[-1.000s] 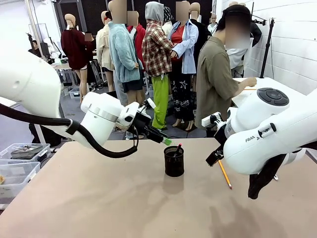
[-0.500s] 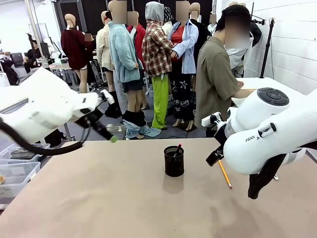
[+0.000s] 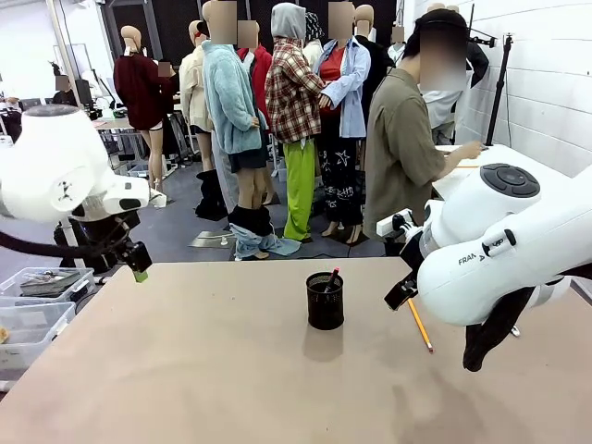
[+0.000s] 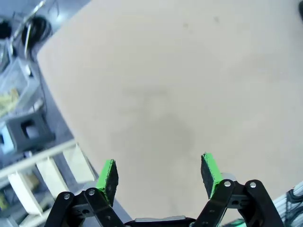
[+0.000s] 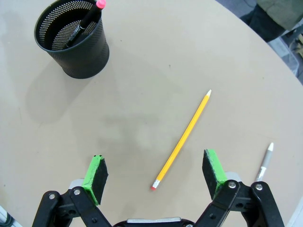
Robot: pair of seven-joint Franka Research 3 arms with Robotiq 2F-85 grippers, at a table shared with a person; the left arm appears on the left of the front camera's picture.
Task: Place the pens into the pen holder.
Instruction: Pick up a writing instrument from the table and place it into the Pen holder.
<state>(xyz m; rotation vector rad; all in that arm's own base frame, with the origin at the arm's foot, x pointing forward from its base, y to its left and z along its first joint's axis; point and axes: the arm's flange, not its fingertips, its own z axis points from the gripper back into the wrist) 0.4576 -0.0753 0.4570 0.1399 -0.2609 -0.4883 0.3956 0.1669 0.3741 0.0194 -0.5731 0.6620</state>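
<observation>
Both grippers open and empty; one pen in the holder, two on the table.

The right gripper [image 5: 154, 158] hovers over the table [image 5: 142, 85] with its jaws wide apart and nothing between them. Just beyond its pads lies the orange pencil [image 5: 182, 138], eraser end toward the gripper and tip pointing away. The grey pen [image 5: 264, 163] lies near the pencil but apart from it. Farther off, the holder [image 5: 87, 61] stands upright with a dark pen [image 5: 85, 23] leaning inside, its red end above the rim. The left gripper [image 4: 158, 161], jaws also apart and empty, hangs over the table's left edge, well apart from the holder, with plastic bins [image 3: 37, 287] beside the table.
</observation>
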